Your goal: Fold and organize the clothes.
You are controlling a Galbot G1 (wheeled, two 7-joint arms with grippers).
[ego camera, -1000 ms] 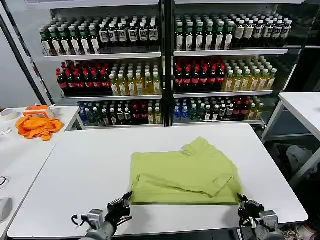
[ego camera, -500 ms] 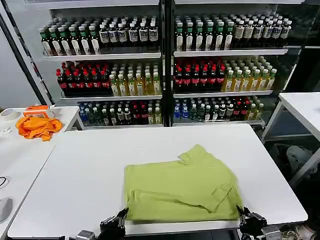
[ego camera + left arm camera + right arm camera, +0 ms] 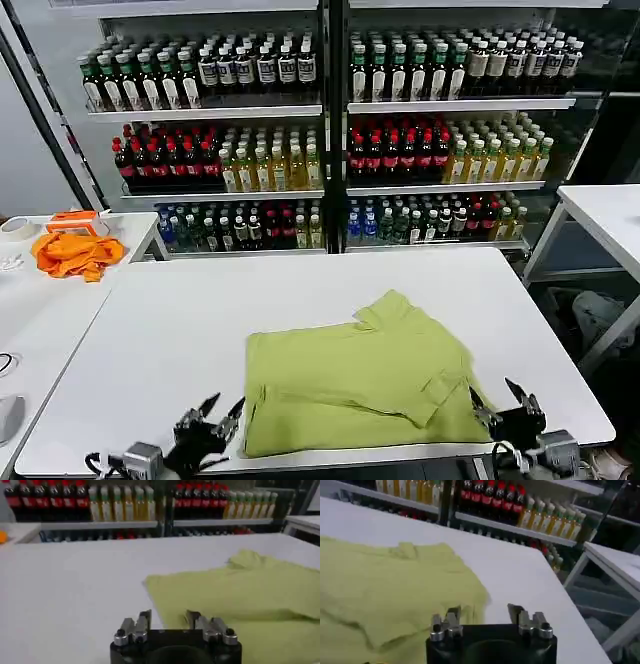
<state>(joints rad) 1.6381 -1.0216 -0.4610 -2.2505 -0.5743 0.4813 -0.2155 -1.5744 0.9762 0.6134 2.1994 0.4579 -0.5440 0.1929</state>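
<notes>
We see the T-shirt point(image 3: 358, 387) lying folded on the white bench point(image 3: 190, 330), toward its near edge. Our left gripper point(image 3: 210, 424) sits just off the shirt's near left corner, fingers point(image 3: 144, 621) spread apart and empty. Our right gripper point(image 3: 500, 405) sits at the near right corner, fingers point(image 3: 516, 613) likewise released, holding nothing.

One T-shirt point(image 3: 360, 385), two claws
</notes>
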